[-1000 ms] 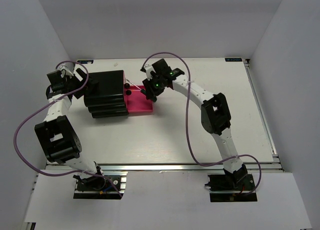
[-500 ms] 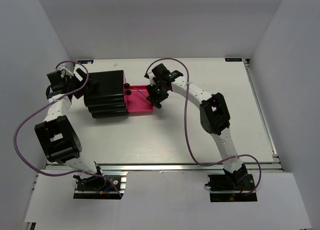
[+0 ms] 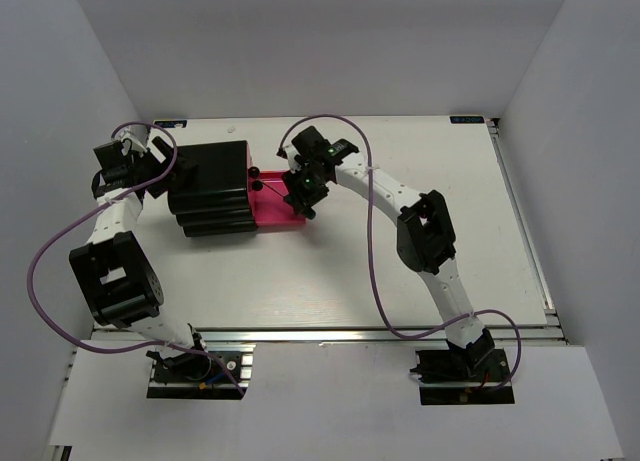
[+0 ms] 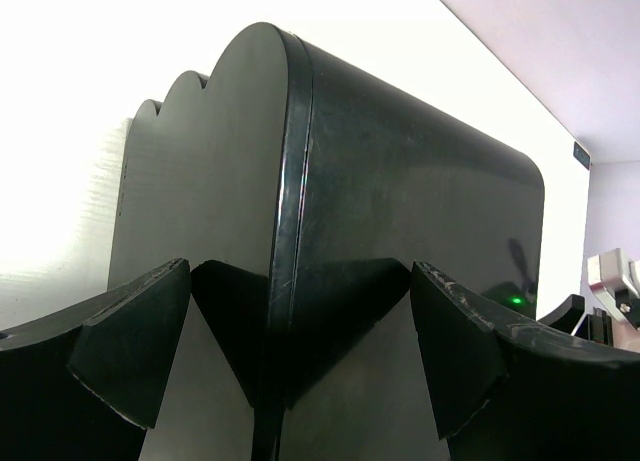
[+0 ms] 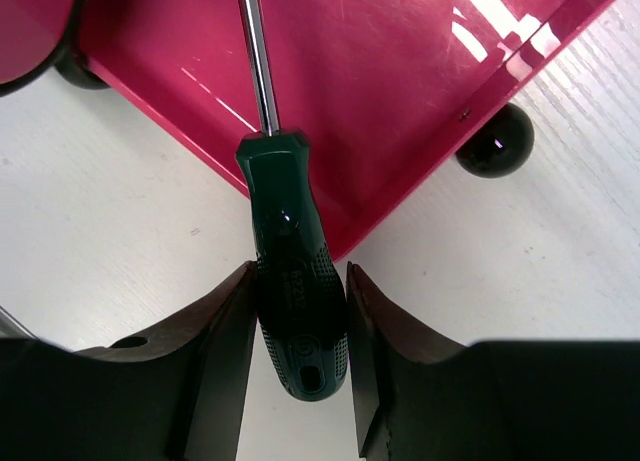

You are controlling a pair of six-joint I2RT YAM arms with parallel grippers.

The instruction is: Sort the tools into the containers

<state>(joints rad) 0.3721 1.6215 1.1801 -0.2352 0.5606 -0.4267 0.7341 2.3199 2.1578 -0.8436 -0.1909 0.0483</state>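
One screwdriver (image 5: 285,231) — handle clamped in right tool (image 5: 299,306) | shaft over drawer (image 5: 400,71) | left tool (image 4: 300,331) — apart

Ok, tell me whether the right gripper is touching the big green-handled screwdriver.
Touching. The right wrist view shows the right gripper clamped on the screwdriver: both fingers press against the sides of its handle, with no gap.

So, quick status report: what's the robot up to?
Right jaws shut on screwdriver, shaft over open pink drawer. Left jaws open, astride black cabinet. Nothing blocking the drawer.
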